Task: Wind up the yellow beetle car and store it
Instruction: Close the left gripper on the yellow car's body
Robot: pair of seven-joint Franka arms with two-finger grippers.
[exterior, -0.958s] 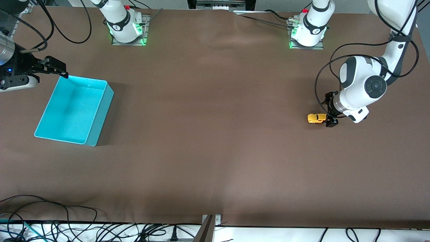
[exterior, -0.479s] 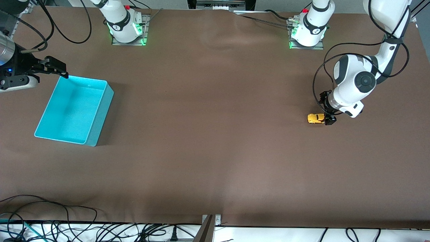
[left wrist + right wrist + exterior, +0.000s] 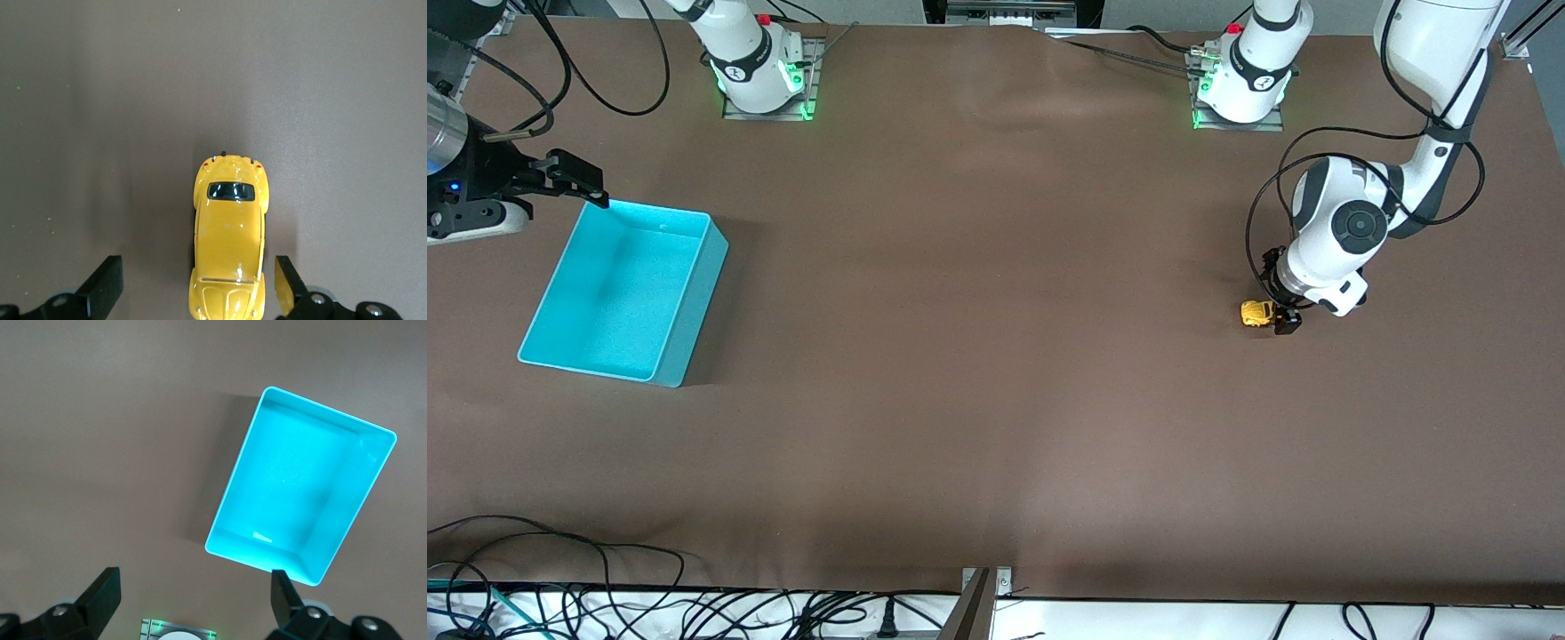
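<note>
Left end effector [image 3: 195, 293] open astride yellow beetle car [image 3: 229, 243]; brown table [image 3: 978, 356].

Yellow beetle car [image 3: 229, 257] nose cut off by left wrist view's edge.

The yellow beetle car [image 3: 229, 257] has a glossy, smooth painted shell that catches highlights on roof and bonnet, with dark shiny windows. The table [image 3: 996, 400] top is a smooth, flat brown surface with a soft sheen. The cyan bin [image 3: 627, 292] looks like smooth plastic with a soft sheen inside. The left gripper [image 3: 200, 293] fingers [image 3: 107, 287] are matt black. Both arm casings are glossy white plastic with dark joints.
</note>
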